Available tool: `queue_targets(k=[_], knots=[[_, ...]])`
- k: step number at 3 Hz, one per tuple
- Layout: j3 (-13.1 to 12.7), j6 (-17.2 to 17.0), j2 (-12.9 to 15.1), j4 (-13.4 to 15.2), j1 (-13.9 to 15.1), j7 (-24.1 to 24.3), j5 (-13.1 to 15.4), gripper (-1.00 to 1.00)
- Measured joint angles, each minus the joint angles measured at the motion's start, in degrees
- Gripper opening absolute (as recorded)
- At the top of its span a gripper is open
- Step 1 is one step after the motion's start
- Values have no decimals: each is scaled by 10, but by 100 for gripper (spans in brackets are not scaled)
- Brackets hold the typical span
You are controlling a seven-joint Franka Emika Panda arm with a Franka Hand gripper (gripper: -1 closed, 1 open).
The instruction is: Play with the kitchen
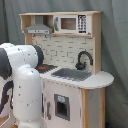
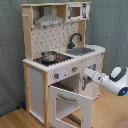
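In the second exterior view the gripper [image 2: 88, 73] reaches in from the second exterior view's right, at the end of a white arm [image 2: 116, 82], and its tip sits against the front of the kitchen [image 2: 57, 37], just below the counter and beside the knobs [image 2: 73, 69]. Whether the claw is wide, narrow or holding something I cannot tell (the tip merges with the pale panel behind it).

The oven door [image 2: 70, 105] hangs open, swung outward sideways, below and to the second exterior view's left of the claw. Above it on the counter lie the grey sink [image 2: 80, 50] with the black faucet [image 2: 75, 39] behind it, and on the stovetop stands a small metal pot [image 2: 49, 56]. The pegboard back rises behind them to a top shelf with a toy microwave [image 2: 76, 11].

In the first exterior view the arm's bulky white body [image 1: 22, 82] fills the first exterior view's left, in front of the kitchen [image 1: 95, 80]; the claw is hidden there.
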State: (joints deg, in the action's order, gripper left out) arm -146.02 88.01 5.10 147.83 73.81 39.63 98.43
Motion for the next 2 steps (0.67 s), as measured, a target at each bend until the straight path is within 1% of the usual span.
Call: queue_targets(k=[2], knots=[[10, 50, 0, 4, 36, 89, 63, 100]])
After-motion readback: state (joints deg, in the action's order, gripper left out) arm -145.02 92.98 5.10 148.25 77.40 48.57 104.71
